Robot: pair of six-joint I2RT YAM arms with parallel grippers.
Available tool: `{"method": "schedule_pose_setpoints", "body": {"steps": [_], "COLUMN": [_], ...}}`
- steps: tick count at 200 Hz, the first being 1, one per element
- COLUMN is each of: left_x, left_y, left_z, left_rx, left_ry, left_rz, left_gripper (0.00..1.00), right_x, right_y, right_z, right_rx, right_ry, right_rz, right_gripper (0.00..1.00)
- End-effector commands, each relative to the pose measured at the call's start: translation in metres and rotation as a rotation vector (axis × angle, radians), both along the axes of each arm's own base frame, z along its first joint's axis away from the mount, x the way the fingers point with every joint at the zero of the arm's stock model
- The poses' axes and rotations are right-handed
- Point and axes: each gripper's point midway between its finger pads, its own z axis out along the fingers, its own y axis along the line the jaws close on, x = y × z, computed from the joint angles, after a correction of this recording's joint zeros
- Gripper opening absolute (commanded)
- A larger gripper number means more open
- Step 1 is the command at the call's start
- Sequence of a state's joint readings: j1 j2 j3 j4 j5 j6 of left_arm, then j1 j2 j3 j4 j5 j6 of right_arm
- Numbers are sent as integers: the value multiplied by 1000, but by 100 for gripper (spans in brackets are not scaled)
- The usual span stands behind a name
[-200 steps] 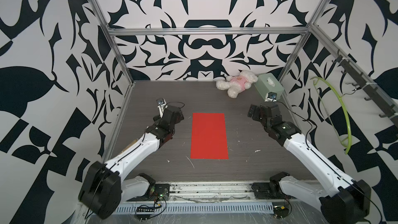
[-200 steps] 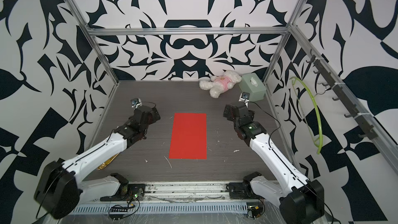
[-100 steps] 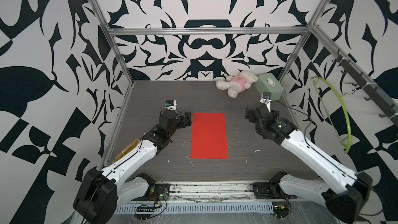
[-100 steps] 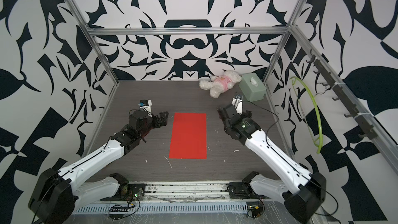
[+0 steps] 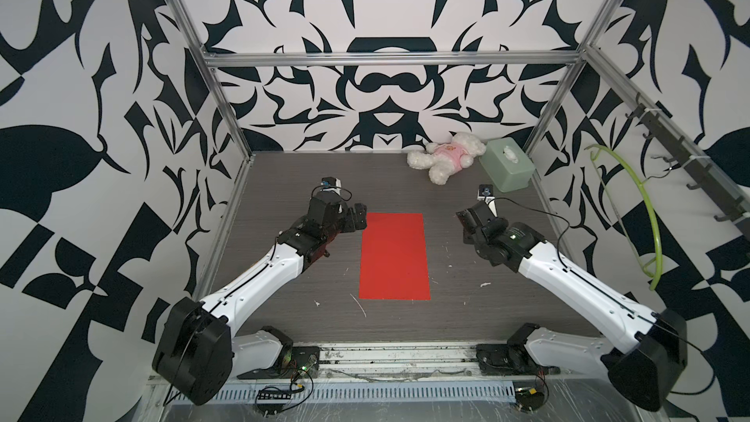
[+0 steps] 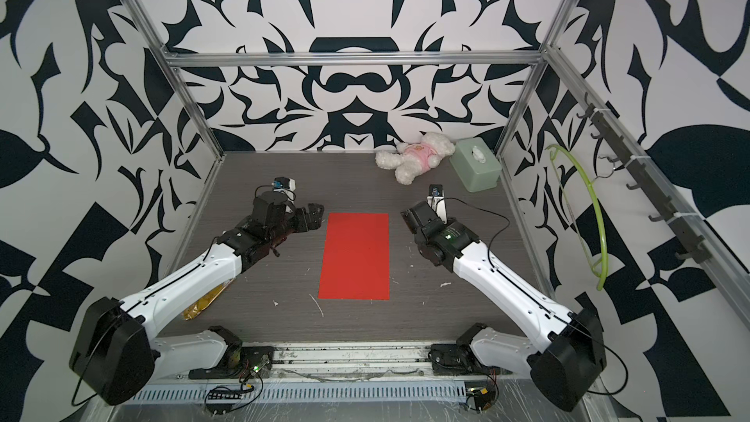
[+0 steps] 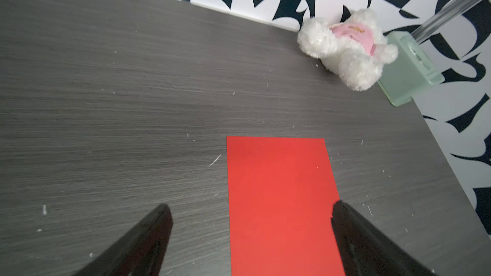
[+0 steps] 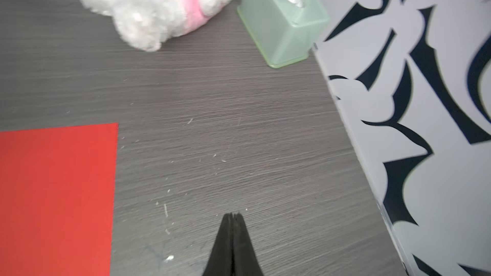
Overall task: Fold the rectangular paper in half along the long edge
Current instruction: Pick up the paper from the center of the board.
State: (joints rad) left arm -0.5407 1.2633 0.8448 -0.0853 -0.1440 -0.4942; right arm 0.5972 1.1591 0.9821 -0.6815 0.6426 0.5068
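Rectangular paper point(image 5: 394, 256): flat, unfolded, mid-desk, long edges running front to back. Desk point(image 5: 466, 318) dark woodgrain with small white flecks.
Left gripper point(image 5: 358, 217): in the air, left of paper's far part, jaws wide. In left wrist view paper's long edge shows between them. Contact with paper: none.
Right gripper point(image 8: 233, 215): over bare desk right of paper, apart from it, jaws pressed together, nothing between.
Plush bear point(image 5: 446, 156) just beside pale green box point(image 5: 507, 166), far right corner of desk.
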Motion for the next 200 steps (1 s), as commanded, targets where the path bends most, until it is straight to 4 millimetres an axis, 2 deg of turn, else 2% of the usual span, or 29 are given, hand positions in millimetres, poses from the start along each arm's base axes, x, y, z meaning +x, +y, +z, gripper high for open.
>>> {"method": "schedule_pose_setpoints", "body": {"steps": [1, 8, 11, 22, 35, 44, 51, 55, 58, 61, 66, 71, 106, 110, 126, 139, 157, 182, 200], "left_x": [-6, -5, -5, -6, -8, -9, -10, -10, -10, -11, -10, -9, -12, -13, -22, -35, -54, -71, -79], "left_y": [2, 6, 7, 11, 18, 19, 19, 18, 18, 18, 18, 21, 39, 38, 30, 13, -1, -7, -11], "left_z": [-5, -4, -3, 2, 7, 11, 11, 10, 9, 8, 5, 1, -26, -38, -60, -79, -102, -116, -121], "left_rx": [-16, -18, -21, -26, -38, -42, -42, -40, -40, -40, -40, -35, -28, -27, -83, -145, -206, -265, -290], "left_ry": [68, 59, 51, 12, -29, -51, -55, -51, -49, -43, -29, -8, 239, 293, 444, 583, 716, 798, 818], "left_rz": [4, 26, 29, 39, 60, 52, 51, 45, 41, 37, 40, 59, 158, 161, 152, 86, 43, 29, 7], "left_gripper": [99, 99, 99, 99, 99, 99, 100, 93, 80, 67, 36, 1, 0, 0, 0, 0, 0, 0, 0], "right_x": [3, 1, 0, -3, -6, -7, -7, -7, -7, -7, -7, -6, -8, -8, -10, -13, -20, -33, -41], "right_y": [11, 10, 10, 11, 8, 9, 10, 10, 10, 11, 10, 10, 18, 19, 29, 38, 62, 86, 94], "right_z": [0, -2, -4, -6, -8, -9, -10, -11, -12, -12, -13, -14, -26, -28, -37, -44, -51, -67, -82], "right_rx": [23, 16, 16, 20, 27, 49, 64, 72, 80, 84, 91, 97, 147, 157, 234, 318, 473, 606, 646], "right_ry": [18, 34, 39, 55, 64, 71, 74, 75, 77, 78, 81, 86, 132, 135, 161, 179, 212, 314, 402], "right_rz": [51, 51, 58, 70, 50, 54, 59, 61, 61, 61, 57, 55, 90, 93, 125, 151, 231, 281, 282], "right_gripper": [0, 0, 4, 37, 63, 74, 91, 96, 98, 99, 99, 99, 100, 100, 100, 100, 99, 99, 99]}}
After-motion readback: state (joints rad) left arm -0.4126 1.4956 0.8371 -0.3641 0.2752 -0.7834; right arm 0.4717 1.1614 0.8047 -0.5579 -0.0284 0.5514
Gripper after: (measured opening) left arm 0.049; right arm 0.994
